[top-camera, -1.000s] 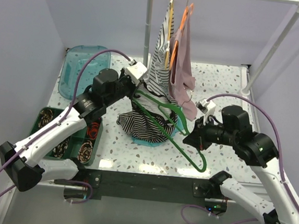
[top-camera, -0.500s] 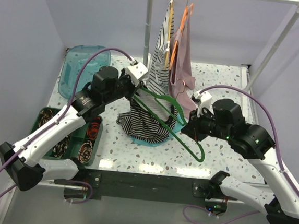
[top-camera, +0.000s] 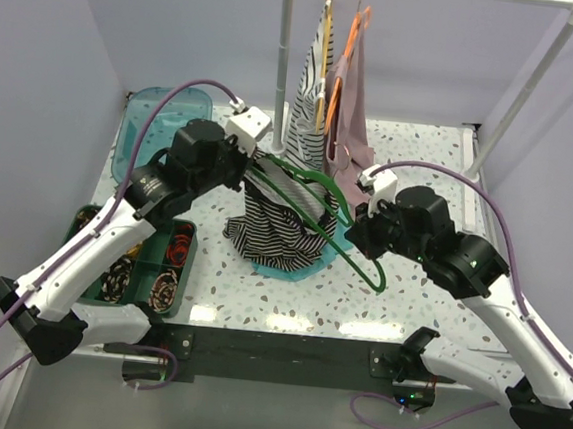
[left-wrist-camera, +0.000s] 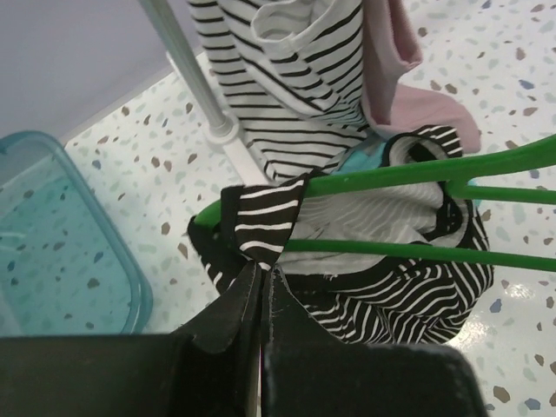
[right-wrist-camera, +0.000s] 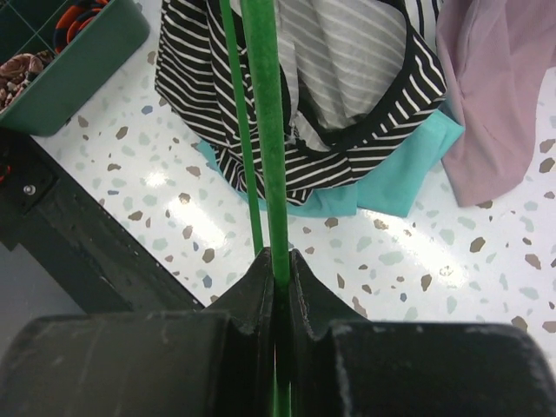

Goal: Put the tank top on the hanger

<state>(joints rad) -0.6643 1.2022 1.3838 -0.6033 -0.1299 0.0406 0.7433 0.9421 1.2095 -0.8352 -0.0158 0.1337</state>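
Tank top: you are looking at a black-and-white striped top (top-camera: 270,235) with black-trimmed edges, its stripes running in several directions. Most of it sits bunched on the table (top-camera: 422,156), on top of a teal cloth (right-wrist-camera: 382,189). One trimmed edge is lifted and hangs over the left end of the hanger.

Hanger: thin and green (top-camera: 353,258), it is held off the table on a slant, from upper left to lower right in the top view. Its left part lies over the top's open neck, and two of its bars cross the pale inside of the fabric in the left wrist view.

Green tray: at your near left (top-camera: 190,266), divided into compartments. Brown patterned scrunchies (top-camera: 164,289) lie in some, orange-red rings (top-camera: 176,250) in another.

Teal bin: clear plastic (top-camera: 148,132), at the far left of the table, well apart from the top.

Left pincer: its jaws (left-wrist-camera: 261,276) are pressed together on the raised striped edge of the top, just beside the hanger's left end.

Right pincer: its jaws (right-wrist-camera: 278,265) are clamped on a green bar of the hanger, near its lower right end, above the table.
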